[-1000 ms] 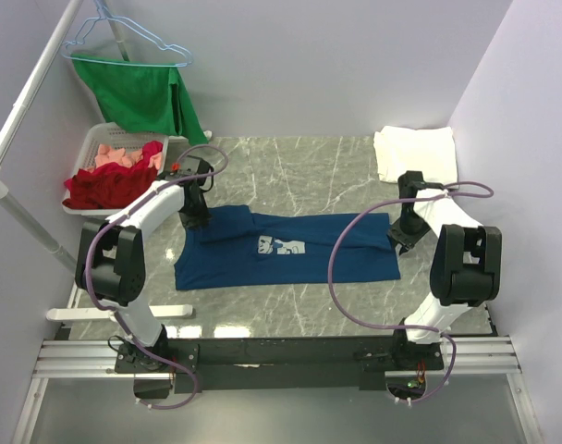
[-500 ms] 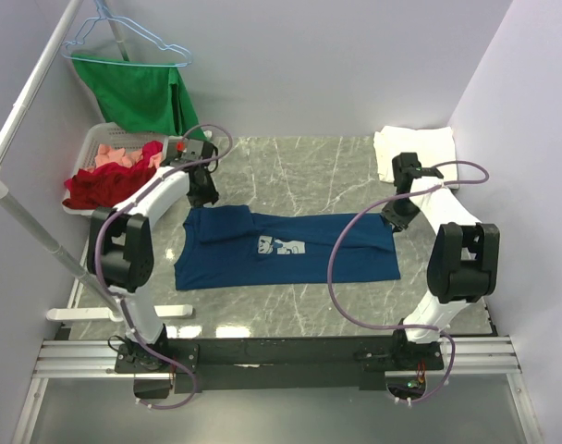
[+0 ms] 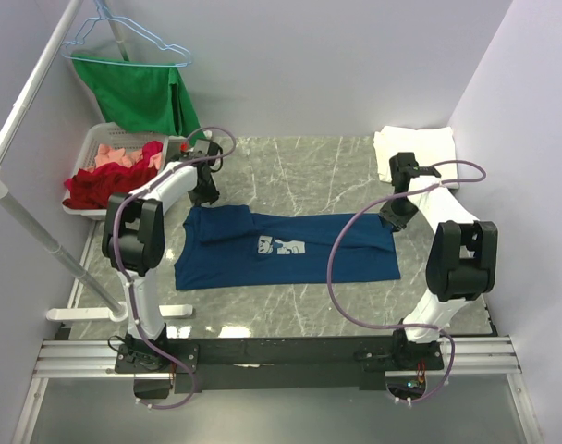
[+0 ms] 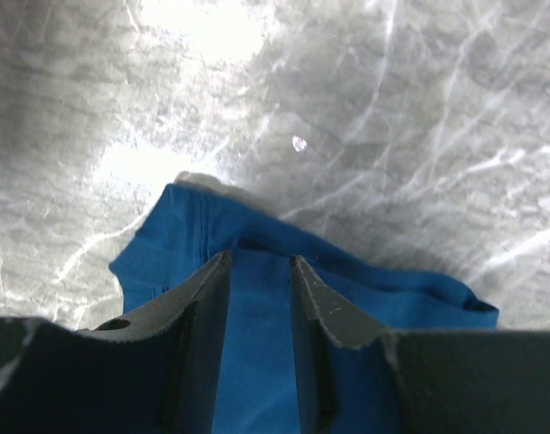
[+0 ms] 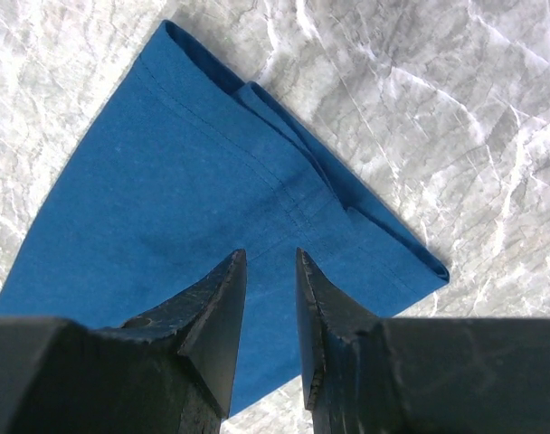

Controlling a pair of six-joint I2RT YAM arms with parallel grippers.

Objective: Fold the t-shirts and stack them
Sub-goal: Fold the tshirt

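Lying flat at mid-surface (image 3: 299, 176): navy t-shirt (image 3: 281, 250), print up. Folded white t-shirt (image 3: 415, 153) at the far right corner. Left claw (image 4: 260, 262) above the navy shirt's far left edge, right claw (image 5: 270, 258) above its far right corner; both slightly spread, pinching nothing.

There are two t-shirts: one navy blue t-shirt (image 3: 286, 250), one white t-shirt (image 3: 415, 153) at the far right corner of the table (image 3: 299, 176); two grippers, the left gripper (image 4: 260, 258) and the right gripper (image 5: 270, 253); one basket (image 3: 94, 139); one hanger (image 3: 177, 51); one green cloth (image 3: 142, 97).
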